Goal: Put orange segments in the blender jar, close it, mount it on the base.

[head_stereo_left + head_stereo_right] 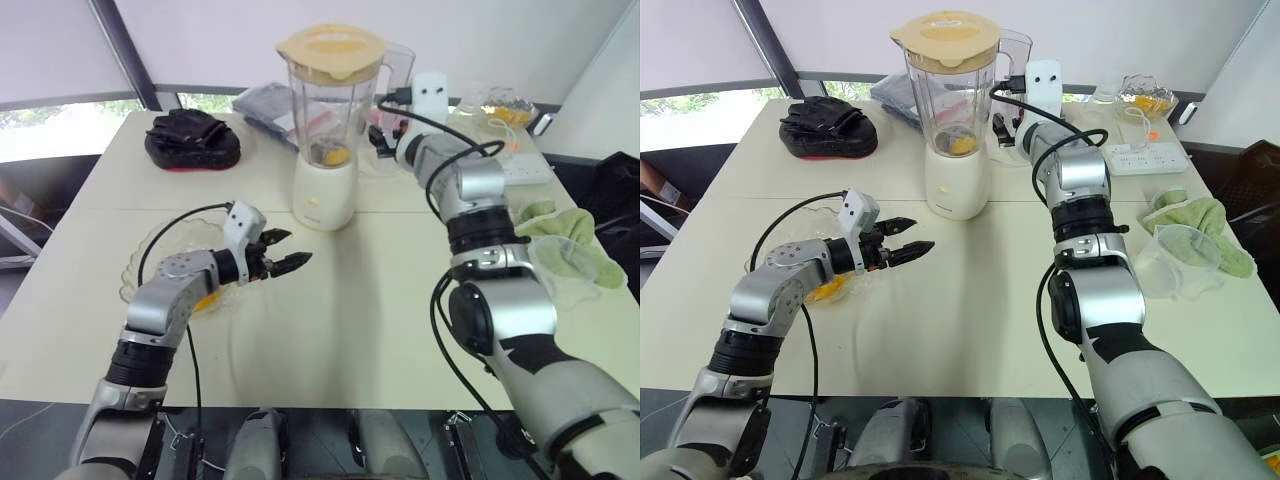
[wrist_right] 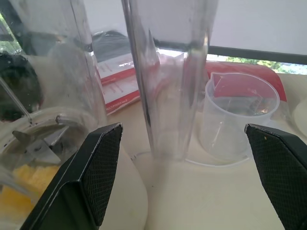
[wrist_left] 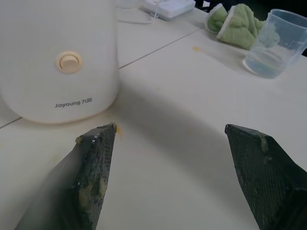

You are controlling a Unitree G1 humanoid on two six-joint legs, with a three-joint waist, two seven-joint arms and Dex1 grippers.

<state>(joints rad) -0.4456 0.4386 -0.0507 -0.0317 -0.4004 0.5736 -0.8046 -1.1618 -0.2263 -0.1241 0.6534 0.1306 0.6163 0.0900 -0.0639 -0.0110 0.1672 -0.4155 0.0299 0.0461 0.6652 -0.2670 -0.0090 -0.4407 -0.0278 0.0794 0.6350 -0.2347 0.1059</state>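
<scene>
The blender jar [image 1: 326,105] stood upright on the base [image 1: 323,193] near the middle of the surface [image 1: 400,330], its pale-yellow lid [image 1: 331,50] on top and orange segments [image 1: 335,155] lying at its bottom; the right claw [image 2: 184,184] was spread wide beside the jar's handle, gripping nothing; the left claw [image 1: 283,254] hovered low over the surface in front of the base, fingers parted and empty; to the left of that claw sat a glass dish [image 1: 150,262] holding more orange pieces.
</scene>
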